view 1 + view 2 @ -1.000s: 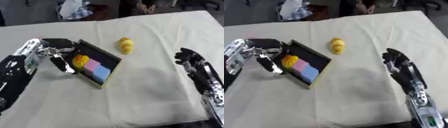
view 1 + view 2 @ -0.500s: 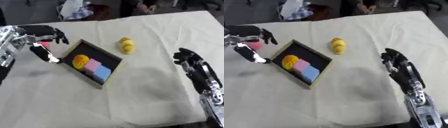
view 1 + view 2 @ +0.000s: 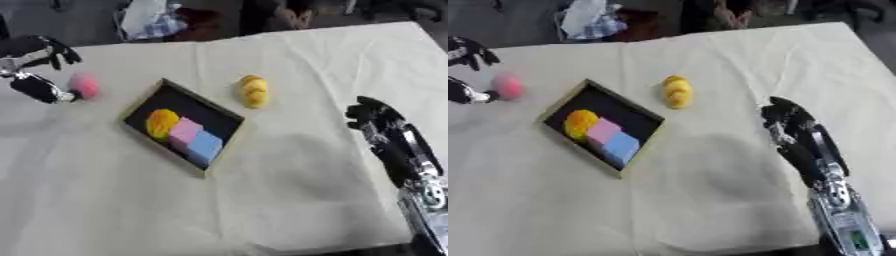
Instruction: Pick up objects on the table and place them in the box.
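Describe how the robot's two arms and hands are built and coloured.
The right hand is black with jointed dark fingers. Its forearm runs toward the lower right corner as a black shell with silver-grey trim, ending in a pale grey section carrying a small green marking. The left hand, at the upper left edge, is black too, with silver metal parts showing at the wrist. No loose cables are visible.

place: likely a lab or test room | evidence: table point(image 3: 105, 200) draped in a plain cream cloth, staged small items | far edge: crumpled cloth or bags point(image 3: 150, 22) on dark floor beyond the table
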Available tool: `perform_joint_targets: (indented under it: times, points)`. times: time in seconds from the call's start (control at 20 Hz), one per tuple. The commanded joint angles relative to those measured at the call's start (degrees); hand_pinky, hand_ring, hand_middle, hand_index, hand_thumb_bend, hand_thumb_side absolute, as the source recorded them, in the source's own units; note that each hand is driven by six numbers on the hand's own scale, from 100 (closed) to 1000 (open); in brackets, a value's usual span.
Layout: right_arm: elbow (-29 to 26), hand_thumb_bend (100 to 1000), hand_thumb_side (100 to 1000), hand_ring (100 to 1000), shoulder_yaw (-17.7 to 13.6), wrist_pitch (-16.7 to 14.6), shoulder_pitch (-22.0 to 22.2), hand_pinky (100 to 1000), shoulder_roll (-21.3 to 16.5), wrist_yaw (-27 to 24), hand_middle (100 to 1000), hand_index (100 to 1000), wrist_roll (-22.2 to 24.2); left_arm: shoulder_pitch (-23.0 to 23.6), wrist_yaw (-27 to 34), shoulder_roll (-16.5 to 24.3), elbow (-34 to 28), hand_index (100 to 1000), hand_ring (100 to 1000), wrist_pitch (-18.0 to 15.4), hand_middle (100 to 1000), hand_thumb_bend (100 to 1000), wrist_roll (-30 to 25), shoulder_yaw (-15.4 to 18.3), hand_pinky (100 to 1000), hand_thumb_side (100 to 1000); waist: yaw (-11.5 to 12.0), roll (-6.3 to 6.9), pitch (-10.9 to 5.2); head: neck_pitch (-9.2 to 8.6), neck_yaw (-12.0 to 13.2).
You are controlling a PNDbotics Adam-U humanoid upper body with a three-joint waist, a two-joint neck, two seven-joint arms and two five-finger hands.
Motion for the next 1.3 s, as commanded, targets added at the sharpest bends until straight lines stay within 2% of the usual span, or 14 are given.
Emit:
perform_joint_targets:
  times: [0.05,0.3,0.65,0.95,1.3]
  points:
    - [-0.6,100,484,811,-0.1,-0.1,-0.6,799,-0.5,-0.4,722,855,0.1,-2.4,-3.3,-0.4,4.4,833,659,3.3,705,372,3.2,2.3,740,260,-0.3,-0.90,-0.95,-0.21,0.3]
    - [-0.7,100,483,811,0.3,-0.1,-1.1,799,-0.4,-0.5,722,855,0.5,-3.0,-8.1,-3.4,7.4,830,655,8.5,703,350,8.5,4.0,741,258,-1.5,-1.03,-0.38,-0.70,0.9]
    - [-0.7,100,481,811,0.5,-0.1,-1.6,800,-0.6,-0.6,722,855,0.8,-3.3,-9.1,-5.1,10.8,825,647,15.3,696,349,16.1,4.1,736,241,-3.2,-0.85,0.68,-1.31,1.5]
    - [-0.7,100,480,811,0.7,-0.1,-1.8,800,-0.7,-0.6,722,855,1.0,-3.5,-9.5,-5.7,14.1,812,621,16.8,667,334,21.5,3.9,719,166,-3.7,-0.75,1.04,-1.53,1.5]
    - [-0.6,100,480,812,0.7,-0.1,-1.9,800,-0.7,-0.6,722,855,1.1,-3.2,-10.4,-6.2,14.8,689,503,16.7,521,258,24.7,3.8,648,125,-3.8,-0.78,1.08,-1.42,1.4]
